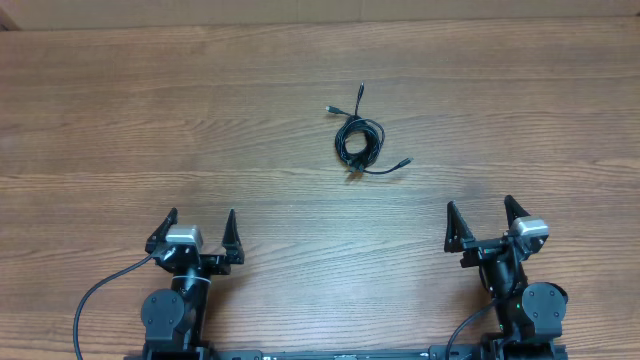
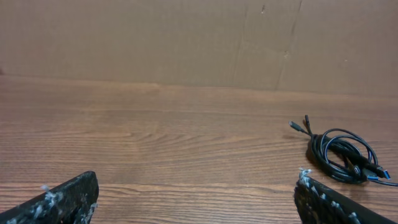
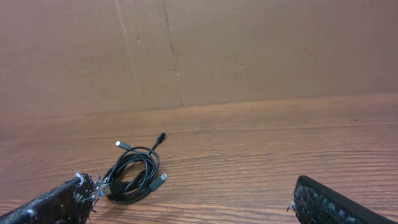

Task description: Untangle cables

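Note:
The cables (image 1: 360, 142) lie as one small tangled coil of thin black cords on the wooden table (image 1: 120, 120), past the middle, with plug ends sticking out up-left and down-right. The coil also shows at the right of the left wrist view (image 2: 345, 157) and at the lower left of the right wrist view (image 3: 132, 174). My left gripper (image 1: 196, 232) is open and empty near the front left. My right gripper (image 1: 481, 222) is open and empty near the front right. Both are well short of the coil.
A brown cardboard wall (image 2: 199, 37) stands behind the far table edge. Thicker black wires run along the arm bases at the front (image 1: 95, 300).

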